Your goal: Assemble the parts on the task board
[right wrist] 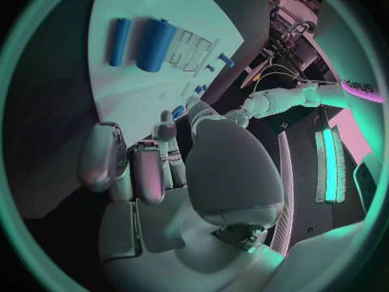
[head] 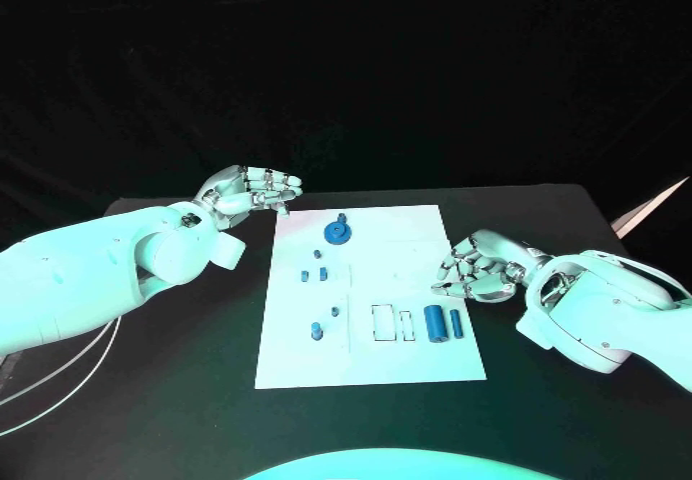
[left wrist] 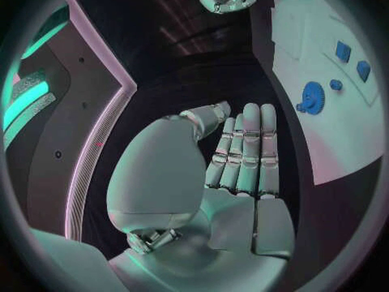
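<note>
Nearest me on the task board (head: 372,360) lie 2 blue cylinders (head: 444,324) side by side at its right side, the thicker one on the left, with 2 outlined rectangular slots just left of them. A small blue part (head: 316,329) lies near the board's left edge at about the same depth. My right hand (head: 480,268) hovers over the black table (head: 577,210) just off the board's right edge, fingers curled in, and I see nothing held in it. Further out, several small blue pieces (head: 315,272) sit on the left half of the board. Beyond them rests a blue gear (head: 336,233). My left hand (head: 255,190) hangs by the board's far left corner, fingers together and bent, holding nothing.
</note>
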Action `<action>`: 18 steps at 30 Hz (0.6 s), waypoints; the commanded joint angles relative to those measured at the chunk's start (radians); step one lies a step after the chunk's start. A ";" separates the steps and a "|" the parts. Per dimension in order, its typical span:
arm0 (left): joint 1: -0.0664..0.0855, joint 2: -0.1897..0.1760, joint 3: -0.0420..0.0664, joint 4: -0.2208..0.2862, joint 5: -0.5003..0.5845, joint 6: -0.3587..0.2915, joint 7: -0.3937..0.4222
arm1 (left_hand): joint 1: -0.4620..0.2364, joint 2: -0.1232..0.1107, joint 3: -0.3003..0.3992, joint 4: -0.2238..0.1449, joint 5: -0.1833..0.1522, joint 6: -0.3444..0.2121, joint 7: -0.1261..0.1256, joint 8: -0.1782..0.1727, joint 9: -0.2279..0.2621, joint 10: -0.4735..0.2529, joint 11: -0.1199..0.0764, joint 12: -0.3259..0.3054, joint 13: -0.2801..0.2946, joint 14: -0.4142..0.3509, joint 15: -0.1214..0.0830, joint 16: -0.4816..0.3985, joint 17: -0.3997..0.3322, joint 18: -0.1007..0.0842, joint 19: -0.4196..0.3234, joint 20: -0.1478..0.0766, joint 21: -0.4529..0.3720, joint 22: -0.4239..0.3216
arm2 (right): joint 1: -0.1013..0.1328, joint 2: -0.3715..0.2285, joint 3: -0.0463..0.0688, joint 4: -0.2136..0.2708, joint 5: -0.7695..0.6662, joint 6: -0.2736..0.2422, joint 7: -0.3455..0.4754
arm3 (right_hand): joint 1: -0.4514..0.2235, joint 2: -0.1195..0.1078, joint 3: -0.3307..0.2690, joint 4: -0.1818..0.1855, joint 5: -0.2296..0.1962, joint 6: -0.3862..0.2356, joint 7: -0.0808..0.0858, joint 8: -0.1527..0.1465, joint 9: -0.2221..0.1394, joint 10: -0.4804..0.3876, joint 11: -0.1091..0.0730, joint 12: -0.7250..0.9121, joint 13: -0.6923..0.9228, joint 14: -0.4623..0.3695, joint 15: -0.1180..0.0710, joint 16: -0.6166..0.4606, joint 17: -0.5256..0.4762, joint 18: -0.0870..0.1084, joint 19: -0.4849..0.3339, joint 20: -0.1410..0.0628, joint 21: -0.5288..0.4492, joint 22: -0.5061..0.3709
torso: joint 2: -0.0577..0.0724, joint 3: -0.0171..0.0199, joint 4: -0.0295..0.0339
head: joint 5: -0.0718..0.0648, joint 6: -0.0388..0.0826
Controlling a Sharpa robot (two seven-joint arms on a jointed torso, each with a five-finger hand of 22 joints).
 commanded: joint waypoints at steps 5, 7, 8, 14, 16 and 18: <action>-0.002 -0.002 0.000 0.008 0.003 0.000 0.004 | -0.012 0.012 -0.042 0.006 0.000 -0.016 0.005 0.021 -0.009 -0.024 0.002 0.011 0.001 -0.007 0.000 -0.018 -0.009 -0.010 -0.001 0.004 -0.019 -0.014 | -0.002 -0.055 -0.010 0.026 -0.024 0.032 -0.080 | -0.082 0.022 -0.114 0.003 0.045 -0.074 -0.011 0.072 0.060 0.207 -0.031 0.173 0.217 0.088 -0.013 0.057 0.110 -0.027 0.057 -0.015 0.107 0.180 | -0.002 0.0010 -0.0059 | -0.023 0.003; -0.003 -0.002 0.000 0.008 0.003 0.000 0.004 | -0.012 0.012 -0.042 0.006 0.000 -0.016 0.005 0.021 -0.009 -0.024 0.002 0.011 0.001 -0.007 0.000 -0.018 -0.009 -0.010 -0.001 0.004 -0.019 -0.014 | -0.005 -0.059 -0.012 0.029 -0.035 0.031 -0.093 | -0.091 0.027 -0.128 0.003 0.045 -0.077 -0.012 0.077 0.065 0.208 -0.031 0.177 0.226 0.089 -0.013 0.060 0.115 -0.029 0.058 -0.015 0.116 0.184 | -0.002 0.0007 -0.0054 | -0.024 0.004; -0.003 -0.002 0.000 0.008 0.003 0.001 0.004 | -0.012 0.012 -0.042 0.006 0.000 -0.016 0.005 0.021 -0.009 -0.024 0.002 0.011 0.001 -0.007 0.000 -0.018 -0.009 -0.010 -0.001 0.004 -0.019 -0.014 | -0.008 -0.060 -0.013 0.031 -0.044 0.031 -0.102 | -0.096 0.029 -0.138 0.003 0.044 -0.079 -0.012 0.080 0.068 0.210 -0.032 0.180 0.232 0.089 -0.013 0.062 0.119 -0.029 0.058 -0.015 0.119 0.185 | -0.002 0.0007 -0.0062 | -0.024 0.003; -0.005 -0.003 0.000 0.009 0.003 0.002 0.004 | -0.012 0.012 -0.042 0.006 0.000 -0.016 0.005 0.021 -0.009 -0.024 0.002 0.011 0.001 -0.007 0.000 -0.018 -0.009 -0.010 -0.001 0.004 -0.019 -0.014 | -0.026 -0.049 -0.016 0.034 -0.072 0.028 -0.122 | -0.110 0.037 -0.170 0.004 0.035 -0.080 -0.014 0.090 0.078 0.217 -0.033 0.191 0.254 0.092 -0.013 0.069 0.131 -0.032 0.061 -0.016 0.137 0.193 | -0.002 0.0005 -0.0063 | -0.021 0.001; -0.006 -0.004 0.000 0.008 0.003 0.002 0.004 | -0.012 0.013 -0.043 0.007 0.001 -0.016 0.005 0.022 -0.009 -0.023 0.002 0.012 0.001 -0.006 0.000 -0.018 -0.009 -0.010 0.000 0.004 -0.020 -0.015 | -0.033 -0.039 -0.017 0.035 -0.081 0.024 -0.125 | -0.112 0.038 -0.176 0.004 0.034 -0.081 -0.014 0.091 0.079 0.220 -0.033 0.195 0.260 0.092 -0.013 0.070 0.133 -0.032 0.061 -0.016 0.139 0.194 | -0.001 0.0004 -0.0055 | -0.021 0.000; -0.006 -0.005 0.000 0.008 0.004 0.002 0.003 | -0.012 0.013 -0.043 0.007 0.001 -0.016 0.005 0.022 -0.009 -0.023 0.002 0.012 0.001 -0.006 0.000 -0.018 -0.009 -0.010 0.000 0.004 -0.020 -0.015 | -0.037 -0.035 -0.017 0.034 -0.085 0.023 -0.127 | -0.113 0.038 -0.179 0.004 0.033 -0.081 -0.014 0.092 0.080 0.222 -0.033 0.198 0.264 0.092 -0.013 0.071 0.136 -0.033 0.061 -0.016 0.142 0.195 | -0.001 0.0003 -0.0051 | -0.020 0.000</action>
